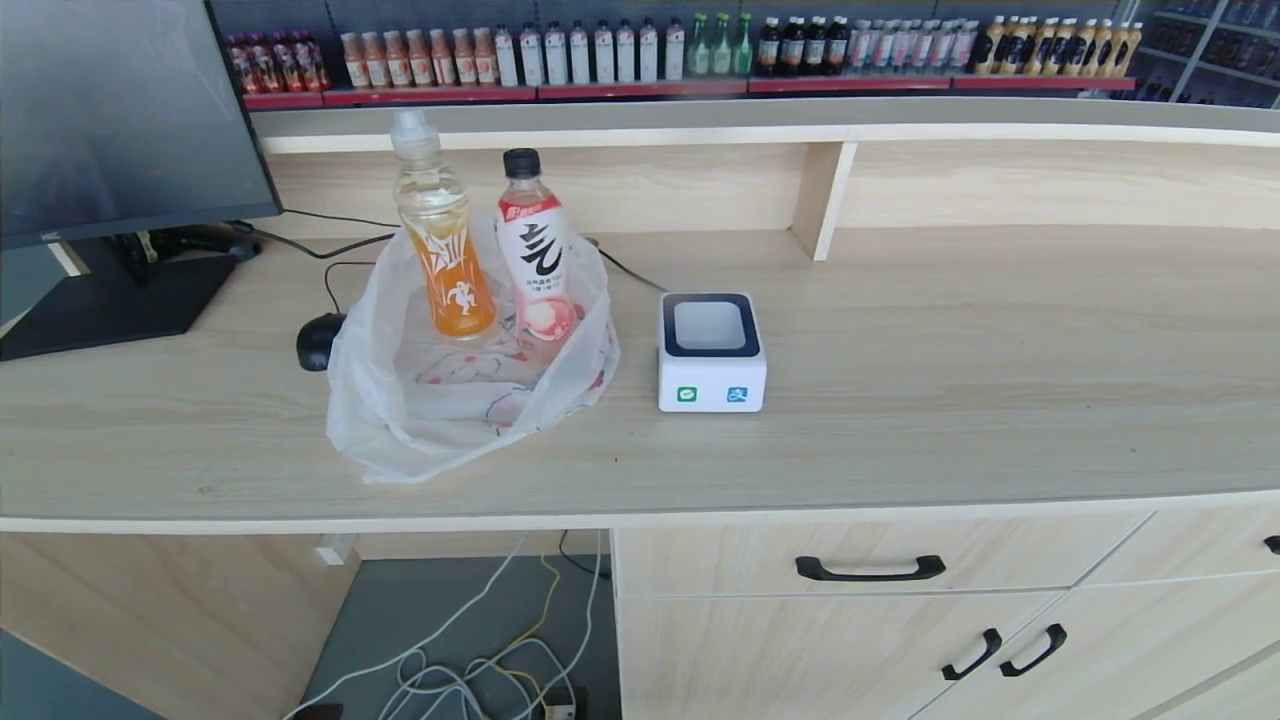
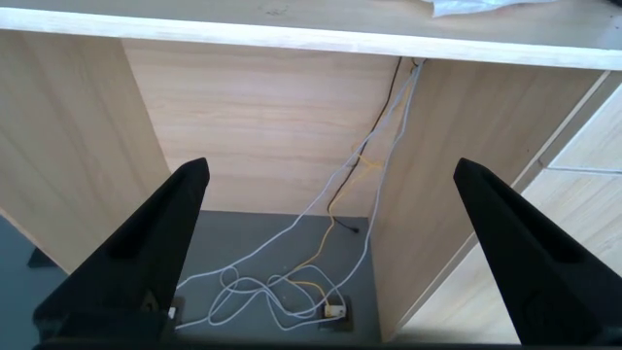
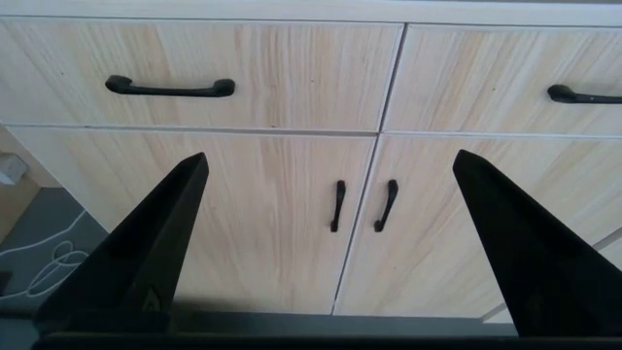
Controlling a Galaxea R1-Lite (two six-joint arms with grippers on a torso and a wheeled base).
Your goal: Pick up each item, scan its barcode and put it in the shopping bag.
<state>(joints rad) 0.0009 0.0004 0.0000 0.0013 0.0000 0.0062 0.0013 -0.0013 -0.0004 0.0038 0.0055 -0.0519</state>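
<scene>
Translucent plastic is catching my eye first: the shopping bag (image 1: 400, 440) is sitting on the wooden counter (image 1: 950, 400) with both bottles standing upright inside it. The orange drink bottle (image 1: 440, 240) is at nine o'clock of the pink-labelled bottle (image 1: 535, 255), just beside it. The scanner (image 1: 711, 352) is resting near the bag, at its three o'clock.

I am holding both arms raised, higher than the counter edge. The left gripper (image 2: 330, 165) is spread wide and gripping nothing, facing the cables (image 2: 292, 292). The right gripper (image 3: 328, 157) is equally wide and empty, facing the drawer fronts (image 3: 243, 58).

I am judging the bagging as done for these two. If I am raising an arm next, it is already clear of that edge.
</scene>
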